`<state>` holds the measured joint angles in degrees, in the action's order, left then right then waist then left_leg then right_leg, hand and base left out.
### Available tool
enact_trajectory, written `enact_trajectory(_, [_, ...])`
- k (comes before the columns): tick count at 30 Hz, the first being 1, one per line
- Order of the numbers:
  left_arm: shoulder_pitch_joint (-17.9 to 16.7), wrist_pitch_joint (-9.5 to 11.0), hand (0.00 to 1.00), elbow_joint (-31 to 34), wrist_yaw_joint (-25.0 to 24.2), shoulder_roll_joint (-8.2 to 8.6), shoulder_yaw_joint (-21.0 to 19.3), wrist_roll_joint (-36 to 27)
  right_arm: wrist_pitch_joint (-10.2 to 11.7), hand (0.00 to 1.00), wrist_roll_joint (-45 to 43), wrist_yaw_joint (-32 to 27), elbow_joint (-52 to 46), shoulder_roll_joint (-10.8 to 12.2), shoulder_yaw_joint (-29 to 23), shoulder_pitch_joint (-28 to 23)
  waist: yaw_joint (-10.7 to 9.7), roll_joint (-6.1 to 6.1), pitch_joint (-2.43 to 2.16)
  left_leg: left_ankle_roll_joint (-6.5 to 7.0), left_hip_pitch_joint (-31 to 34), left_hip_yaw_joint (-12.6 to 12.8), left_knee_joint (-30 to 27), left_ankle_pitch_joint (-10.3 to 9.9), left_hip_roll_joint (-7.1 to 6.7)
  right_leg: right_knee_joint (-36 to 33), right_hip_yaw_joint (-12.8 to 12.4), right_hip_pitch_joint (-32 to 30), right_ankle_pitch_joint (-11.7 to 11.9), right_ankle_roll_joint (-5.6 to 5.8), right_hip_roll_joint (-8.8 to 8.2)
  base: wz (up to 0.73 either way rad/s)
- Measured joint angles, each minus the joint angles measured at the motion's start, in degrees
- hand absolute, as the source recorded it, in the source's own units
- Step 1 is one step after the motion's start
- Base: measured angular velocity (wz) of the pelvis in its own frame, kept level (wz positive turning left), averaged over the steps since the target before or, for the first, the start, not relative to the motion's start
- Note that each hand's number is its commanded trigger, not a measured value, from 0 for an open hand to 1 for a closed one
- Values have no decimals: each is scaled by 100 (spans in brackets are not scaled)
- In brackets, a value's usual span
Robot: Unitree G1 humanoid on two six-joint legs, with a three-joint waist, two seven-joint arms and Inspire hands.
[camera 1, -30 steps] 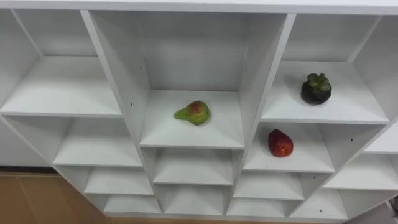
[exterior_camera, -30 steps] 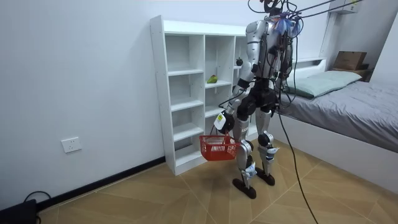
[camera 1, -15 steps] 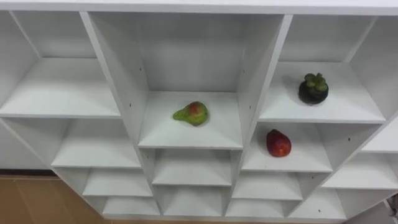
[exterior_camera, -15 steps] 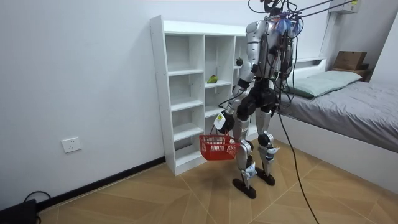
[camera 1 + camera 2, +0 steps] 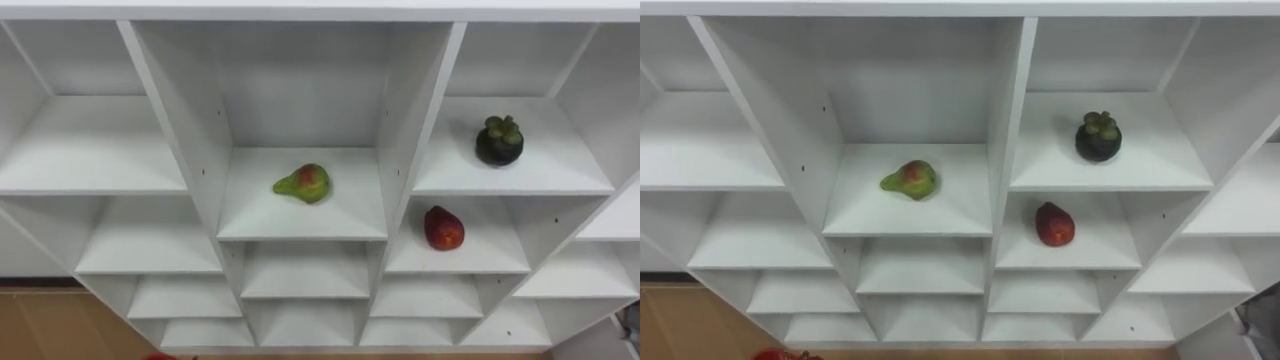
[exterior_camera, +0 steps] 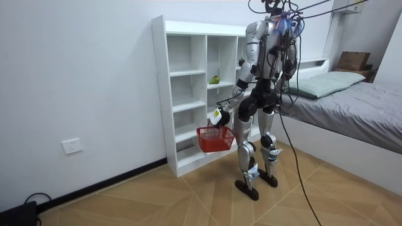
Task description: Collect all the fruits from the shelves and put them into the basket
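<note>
- Standing before the closet (image 5: pixel 90 150), left hand (image 6: pixel 217 117) curled round the red basket (image 6: pixel 213 139) handle: approach step, I judge.
- Pear (image 5: pixel 303 183) centre; mangosteen (image 5: pixel 498 141) at two o'clock, red fruit (image 5: pixel 443 228) at four.
- Next: reach in for the pear.

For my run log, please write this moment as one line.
stance: facing closet | left hand: holds red basket | pear, mangosteen, red fruit: on shelves

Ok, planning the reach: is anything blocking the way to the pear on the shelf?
Nothing visible does. The pear lies alone in its open-fronted compartment of the closet, with the side panels apart from it.
</note>
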<state>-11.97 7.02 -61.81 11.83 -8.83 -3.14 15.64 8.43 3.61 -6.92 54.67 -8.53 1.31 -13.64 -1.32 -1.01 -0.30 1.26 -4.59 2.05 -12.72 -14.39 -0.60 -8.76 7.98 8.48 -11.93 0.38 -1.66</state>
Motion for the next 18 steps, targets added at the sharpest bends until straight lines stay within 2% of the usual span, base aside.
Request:
enact_trajectory(3, [-39, 16, 100, 87, -1, 11, 0, -41, 42, 0, -480, -101, -1152, 0, -28, -369, 6, 31, 9, 3, 1, 45, 1, 2, 7, -1, -18, -25, 2, 1, -3, -6])
enact_trajectory(5, [-39, 63, 100, 118, -1, 11, 1, -50, 151, 0, -673, -208, -1775, 5, -22, -499, 6, 36, 9, 3, -1, 51, 4, 2, 7, 0, -20, -30, 6, 2, -3, 0])
enact_trajectory(10, [-209, 84, 100, 403, -2, 10, 100, -263, 239, 0, -627, -508, -2534, 6, 95, -652, 12, 39, 8, 4, -6, 55, 47, 3, 8, -1, -42, -54, 6, 3, 3, 0])
enact_trajectory(15, [-345, 104, 100, 695, 12, 94, 137, -259, 272, 0, -634, -728, -3257, 16, 189, -940, 18, 74, -8, 8, -2, 146, 109, 6, 17, -23, -157, -119, 8, 4, 17, -11])
enact_trajectory(18, [-418, 188, 100, 961, 50, 79, 337, -310, 301, 0, -640, -927, -3856, 14, 210, -1189, -17, 83, -6, 12, -8, 197, 100, 8, 18, -23, -190, -143, 10, 8, 13, -7])
